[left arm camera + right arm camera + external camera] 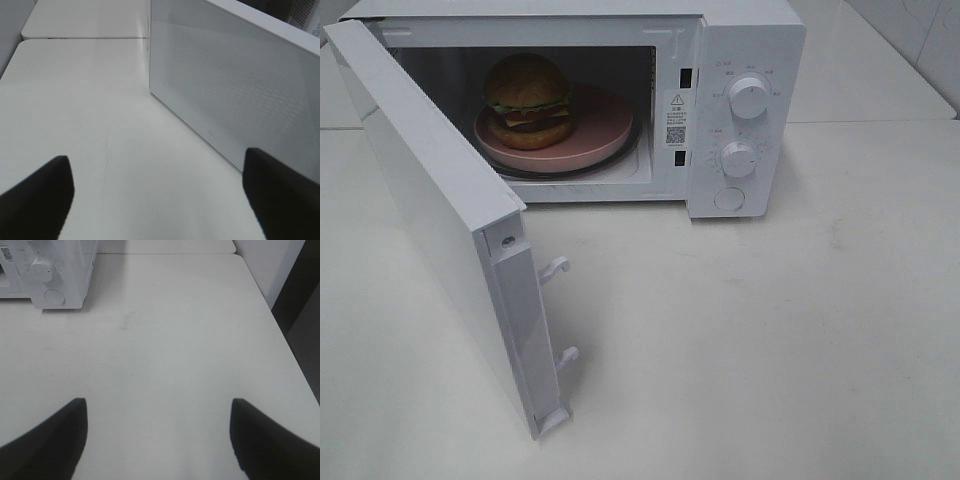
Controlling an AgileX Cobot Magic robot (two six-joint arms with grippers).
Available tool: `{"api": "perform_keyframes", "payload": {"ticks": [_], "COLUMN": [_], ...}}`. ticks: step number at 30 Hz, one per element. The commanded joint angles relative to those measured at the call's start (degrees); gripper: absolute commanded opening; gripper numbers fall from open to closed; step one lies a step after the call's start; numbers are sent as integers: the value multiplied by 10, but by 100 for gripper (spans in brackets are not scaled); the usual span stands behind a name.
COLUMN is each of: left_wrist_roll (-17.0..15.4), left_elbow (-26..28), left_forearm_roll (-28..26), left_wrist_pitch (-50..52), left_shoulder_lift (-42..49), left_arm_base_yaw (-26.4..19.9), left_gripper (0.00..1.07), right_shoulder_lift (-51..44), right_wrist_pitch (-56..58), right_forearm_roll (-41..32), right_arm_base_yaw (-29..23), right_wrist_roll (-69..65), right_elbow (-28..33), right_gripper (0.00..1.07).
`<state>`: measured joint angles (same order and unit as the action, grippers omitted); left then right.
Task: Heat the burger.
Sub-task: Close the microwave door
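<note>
The burger, with a brown domed bun and a green lettuce edge, sits on a pink plate inside the white microwave. The microwave's door is swung wide open toward the front left. Neither gripper shows in the high view. In the left wrist view my left gripper is open with nothing between its dark fingers, low over the table beside the door's outer face. My right gripper is open and empty over the bare table, well away from the microwave's control panel.
Two round knobs and a round button sit on the microwave's right panel. Door latches stick out from the open door's edge. The white table stretches in front and to the right; its right edge shows in the right wrist view.
</note>
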<state>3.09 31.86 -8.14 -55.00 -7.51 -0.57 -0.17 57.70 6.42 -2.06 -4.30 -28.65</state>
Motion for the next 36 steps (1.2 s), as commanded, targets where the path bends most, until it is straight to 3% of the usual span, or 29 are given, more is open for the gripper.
{"api": "perform_keyframes", "payload": {"ticks": [1, 2, 3, 4, 5, 6, 7, 8, 9, 11, 17, 28, 32, 36], "left_wrist_roll": [-1, -1, -1, -1, -1, -1, -1, -1, -1, -1, -1, 0, -5, -31], "left_elbow": [3, 3, 3, 3, 3, 3, 3, 3, 3, 2, -26, -152, -197, -210], "left_forearm_roll": [1, -1, -2, -2, -3, -3, 1, 8, 8, 14, 14, 23, 61, 103], "left_wrist_pitch": [41, 64, 73, 73, 92, 92, 103, 116, 116, 148, 270, 608, 762, 824], "left_shoulder_lift": [-19, -39, -50, -50, -72, -72, -85, -109, -109, -150, -205, -302, -369, -435], "left_arm_base_yaw": [3, 3, 3, 3, 3, 3, 3, 3, 3, 3, 3, 3, 3, 3], "left_gripper": [68, 53, 47, 47, 35, 35, 29, 16, 16, 0, 0, 0, 0, 0], "right_shoulder_lift": [-17, -17, -17, -17, -17, -17, -17, -17, -17, -17, -17, -17, -17, -17], "right_wrist_pitch": [-6, -6, -6, -6, -6, -6, -6, -6, -6, -6, -6, -6, -6, -6], "right_forearm_roll": [2, 2, 2, 2, 2, 2, 2, 2, 2, 2, 2, 2, 2, 2], "right_arm_base_yaw": [3, 3, 3, 3, 3, 3, 3, 3, 3, 3, 3, 3, 3, 3], "right_wrist_roll": [6, 6, 6, 6, 6, 6, 6, 6, 6, 6, 6, 6, 6, 6], "right_elbow": [1, 1, 1, 1, 1, 1, 1, 1, 1, 1, 1, 1, 1, 1], "right_gripper": [76, 76, 76, 76, 76, 76, 76, 76, 76, 76, 76, 76, 76, 76]}}
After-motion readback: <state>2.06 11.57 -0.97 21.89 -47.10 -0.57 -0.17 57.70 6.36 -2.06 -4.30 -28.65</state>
